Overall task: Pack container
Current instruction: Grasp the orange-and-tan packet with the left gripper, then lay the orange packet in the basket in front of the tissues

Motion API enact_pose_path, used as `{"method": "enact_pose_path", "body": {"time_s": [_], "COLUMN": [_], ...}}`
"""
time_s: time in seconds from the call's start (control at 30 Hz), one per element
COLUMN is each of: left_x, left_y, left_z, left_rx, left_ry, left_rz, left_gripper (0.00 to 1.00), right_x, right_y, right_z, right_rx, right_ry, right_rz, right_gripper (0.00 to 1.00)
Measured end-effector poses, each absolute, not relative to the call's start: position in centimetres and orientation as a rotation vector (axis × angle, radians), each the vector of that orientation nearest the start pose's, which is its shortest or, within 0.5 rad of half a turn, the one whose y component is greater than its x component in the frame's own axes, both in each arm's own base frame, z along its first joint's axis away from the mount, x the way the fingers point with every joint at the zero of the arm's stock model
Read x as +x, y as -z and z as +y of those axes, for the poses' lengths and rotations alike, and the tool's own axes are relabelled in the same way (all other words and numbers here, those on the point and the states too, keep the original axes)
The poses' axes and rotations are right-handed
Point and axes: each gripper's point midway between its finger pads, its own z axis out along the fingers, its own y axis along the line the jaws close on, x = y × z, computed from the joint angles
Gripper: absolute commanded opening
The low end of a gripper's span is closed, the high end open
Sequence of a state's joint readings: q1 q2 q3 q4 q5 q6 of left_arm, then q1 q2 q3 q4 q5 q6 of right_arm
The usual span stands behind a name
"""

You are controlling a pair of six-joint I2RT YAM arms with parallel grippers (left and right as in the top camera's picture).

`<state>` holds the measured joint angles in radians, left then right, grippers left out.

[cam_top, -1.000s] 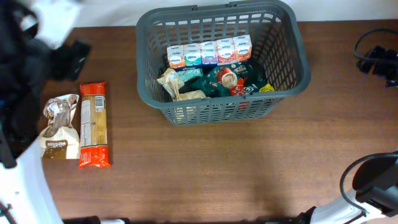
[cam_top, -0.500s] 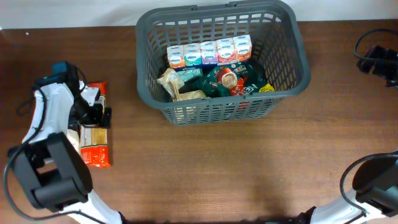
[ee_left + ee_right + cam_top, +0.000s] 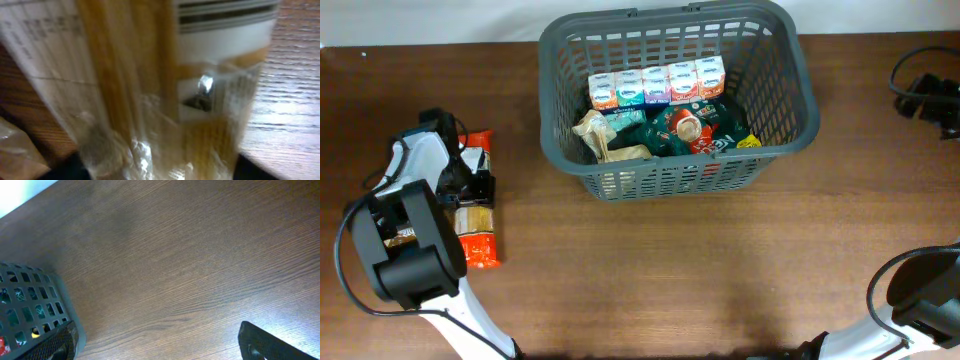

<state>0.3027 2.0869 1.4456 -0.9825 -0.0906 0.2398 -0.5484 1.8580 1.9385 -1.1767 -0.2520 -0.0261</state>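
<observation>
The container, a dark grey slotted basket (image 3: 670,180), stands at the table's back centre. It holds a row of small juice cartons (image 3: 657,84) and several packets (image 3: 670,130). Its corner shows in the right wrist view (image 3: 30,295). A long red spaghetti packet with a clear window (image 3: 477,245) lies on the table at the left. My left gripper (image 3: 470,185) is low over it, open, a finger on each side. In the left wrist view the packet (image 3: 150,75) fills the frame between my fingers (image 3: 150,170). My right gripper (image 3: 160,340) is open and empty above bare wood.
A brown paper-like bag (image 3: 15,150) lies just left of the spaghetti, mostly hidden under my left arm in the overhead view. The right arm and black cable (image 3: 925,95) sit at the far right edge, to the right of the basket.
My left arm swung in from the upper left and came down over the spaghetti packet, covering the brown bag. The packet, the basket and the right arm have not moved.
</observation>
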Motion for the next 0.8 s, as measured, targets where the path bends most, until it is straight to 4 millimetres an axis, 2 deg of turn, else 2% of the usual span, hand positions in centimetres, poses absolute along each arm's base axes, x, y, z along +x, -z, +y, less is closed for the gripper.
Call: {"method": "enact_pose_path", "body": {"time_s": [0.1, 0.2, 0.27, 0.37, 0.43, 0.47, 0.53, 0.57, 0.63, 0.7, 0.77, 0.8], "left_x": [34.7, 34.8, 34.2, 35.3, 37.5, 39.5, 42.2, 43.0, 44.6, 45.5, 46.0, 46.1], "left_y": [-0.7, -2.2, -3.1, -6.6, -10.2, -13.6, -19.6, -21.7, -27.3, -31.9, -36.5, -38.5], "left_z": [12.5, 12.5, 12.2, 12.2, 12.8, 13.3, 13.9, 13.9, 13.6, 12.3, 9.4, 7.2], "left_rx": [-0.098, -0.095, -0.092, -0.087, -0.088, -0.088, -0.066, -0.050, 0.009, 0.108, 0.264, 0.364], "left_ry": [-0.116, -0.113, -0.069, -0.044, -0.073, -0.110, -0.178, -0.205, -0.270, -0.309, -0.313, -0.302], "left_rz": [3.229, 3.247, 3.317, 3.333, 3.259, 3.157, 2.974, 2.908, 2.725, 2.573, 2.405, 2.318], "left_gripper": [0.02, 0.02, 0.02, 0.02, 0.02, 0.02, 0.02, 0.02, 0.02, 0.02, 0.02, 0.02], "right_x": [40.1, 40.1, 40.1, 40.1, 40.1, 40.1, 40.1, 40.1, 40.1, 40.1, 40.1, 40.1], "right_y": [-23.2, -23.2, -23.2, -23.2, -23.2, -23.2, -23.2, -23.2, -23.2, -23.2, -23.2, -23.2], "right_z": [-19.5, -19.5, -19.5, -19.5, -19.5, -19.5, -19.5, -19.5, -19.5, -19.5, -19.5, -19.5], "right_rx": [0.597, 0.597, 0.597, 0.599, 0.597, 0.598, 0.598, 0.598, 0.598, 0.598, 0.597, 0.598], "right_ry": [-0.139, -0.138, -0.139, -0.139, -0.138, -0.139, -0.138, -0.138, -0.139, -0.138, -0.138, -0.139], "right_rz": [2.546, 2.546, 2.546, 2.547, 2.546, 2.546, 2.547, 2.546, 2.547, 2.546, 2.547, 2.547], "right_gripper": [0.99, 0.99, 0.99, 0.99, 0.99, 0.99, 0.99, 0.99, 0.99, 0.99, 0.99, 0.99]}}
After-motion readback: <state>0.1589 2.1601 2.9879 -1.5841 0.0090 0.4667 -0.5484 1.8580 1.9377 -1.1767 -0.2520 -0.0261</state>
